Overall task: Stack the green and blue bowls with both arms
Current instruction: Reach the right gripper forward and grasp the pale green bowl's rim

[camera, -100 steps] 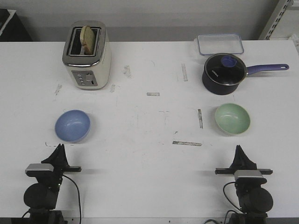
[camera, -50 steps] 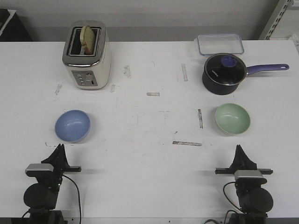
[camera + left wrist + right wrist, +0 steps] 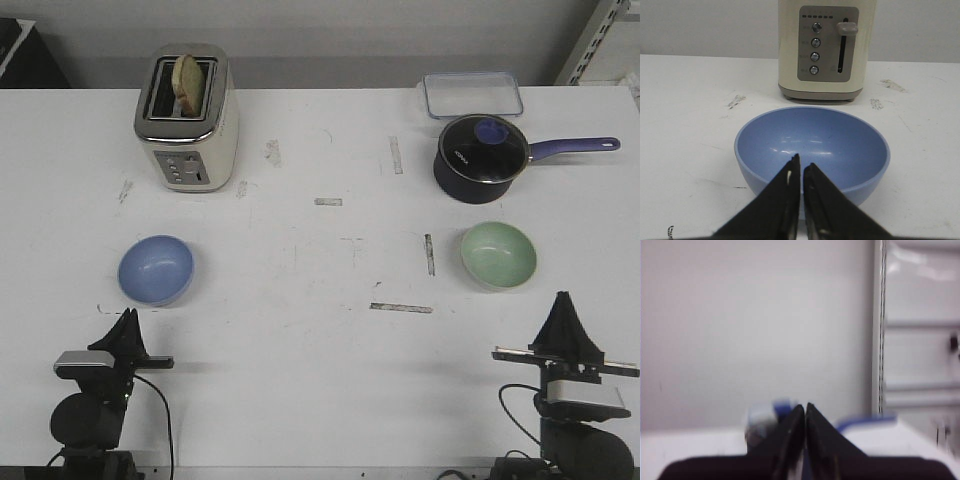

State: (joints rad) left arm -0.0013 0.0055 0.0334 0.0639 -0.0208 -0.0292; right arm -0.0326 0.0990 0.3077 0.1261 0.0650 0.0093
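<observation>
The blue bowl (image 3: 156,270) sits upright and empty on the white table at the near left. It fills the left wrist view (image 3: 840,145), just beyond my shut, empty left gripper (image 3: 801,165), which rests at the near edge (image 3: 127,318). The green bowl (image 3: 498,254) sits upright and empty at the near right. My right gripper (image 3: 565,300) is shut and empty, raised near the front right, a little right of the green bowl. The right wrist view is blurred, its gripper (image 3: 805,407) faces the back wall, and no bowl shows there.
A cream toaster (image 3: 187,118) with a slice of bread stands at the back left, also in the left wrist view (image 3: 822,47). A navy saucepan (image 3: 480,158) with glass lid and a clear lidded box (image 3: 471,95) stand at the back right.
My right gripper has lifted and moved right and a little toward the near edge. The left gripper and both bowls have not moved.
</observation>
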